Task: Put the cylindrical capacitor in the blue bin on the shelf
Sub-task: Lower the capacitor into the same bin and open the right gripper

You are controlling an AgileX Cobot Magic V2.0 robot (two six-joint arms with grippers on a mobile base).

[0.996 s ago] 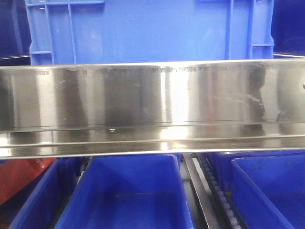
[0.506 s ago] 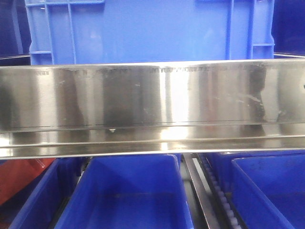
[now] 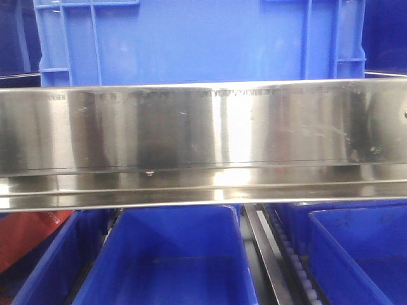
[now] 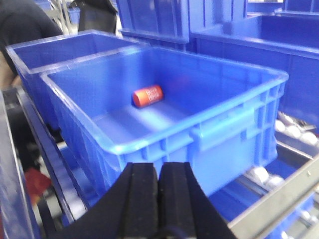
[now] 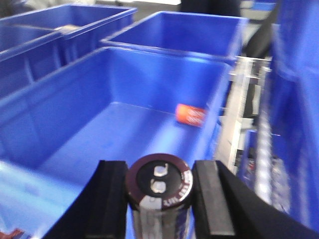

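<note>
In the right wrist view my right gripper (image 5: pixel 158 186) is shut on the cylindrical capacitor (image 5: pixel 158 185), a dark brown-black cylinder with a pale grey stripe and two silvery terminals on its end. It hangs over the near edge of a blue bin (image 5: pixel 75 119) that holds an orange cylinder (image 5: pixel 191 115). In the left wrist view my left gripper (image 4: pixel 159 184) is shut and empty in front of a blue bin (image 4: pixel 234 129) with the orange cylinder (image 4: pixel 148 96) inside. The shelf's steel rail (image 3: pixel 203 143) fills the front view. Neither gripper shows there.
More blue bins stand beside and behind in both wrist views, one of them (image 5: pixel 184 35) at the back. Roller tracks (image 4: pixel 286 132) run to the right of the bin. A large blue crate (image 3: pixel 197 41) sits above the rail, with blue bins (image 3: pixel 172 260) below it.
</note>
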